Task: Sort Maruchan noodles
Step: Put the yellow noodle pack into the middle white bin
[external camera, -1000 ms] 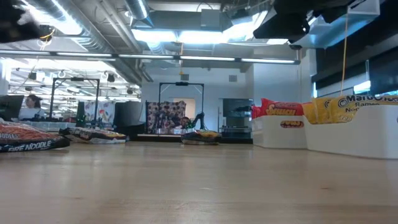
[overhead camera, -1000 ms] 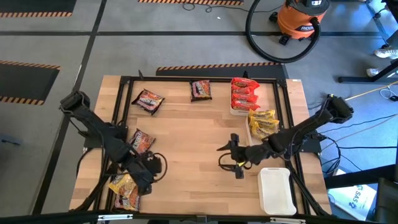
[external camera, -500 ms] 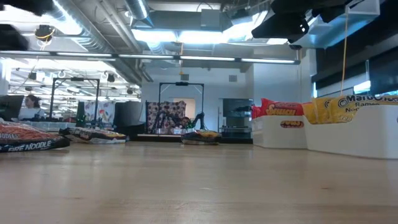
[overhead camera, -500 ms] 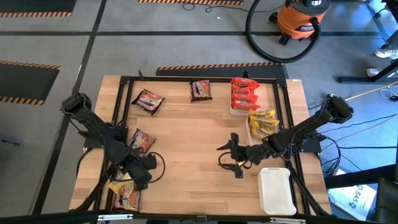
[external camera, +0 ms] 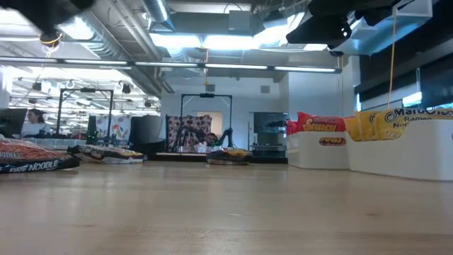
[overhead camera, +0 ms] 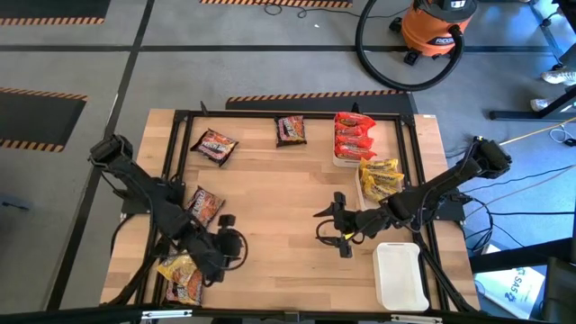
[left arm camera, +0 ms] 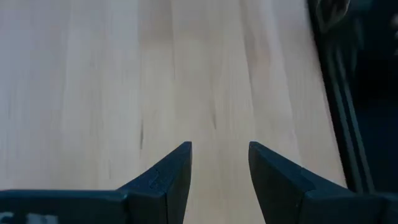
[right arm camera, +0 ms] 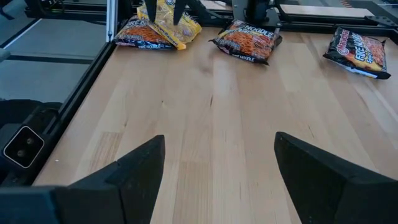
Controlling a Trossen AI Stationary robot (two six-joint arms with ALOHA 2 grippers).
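Observation:
Loose noodle packets lie flat on the wood. There are dark ones at the far left [overhead camera: 214,144], far middle [overhead camera: 290,130] and left side [overhead camera: 205,204]. A yellow one [overhead camera: 178,266] partly overlaps another dark one [overhead camera: 185,289] at the near left. Red packets [overhead camera: 354,137] and yellow packets [overhead camera: 380,178] sit in white trays at the right. My left gripper [overhead camera: 229,245] [left arm camera: 219,152] is open over bare wood, right of the yellow packet. My right gripper [overhead camera: 329,225] [right arm camera: 219,146] is open over the table's middle, pointing left.
An unfilled white tray [overhead camera: 400,274] lies at the near right, beside my right arm. A black metal frame [overhead camera: 270,115] runs around the tabletop. Bare wood [overhead camera: 279,193] stretches between the two grippers. An orange vacuum [overhead camera: 438,25] stands on the floor beyond the far edge.
My left gripper has drawn back slightly toward the near-left packets, then shifted a little toward the table's right, staying over bare wood. The right arm and all packets have kept still.

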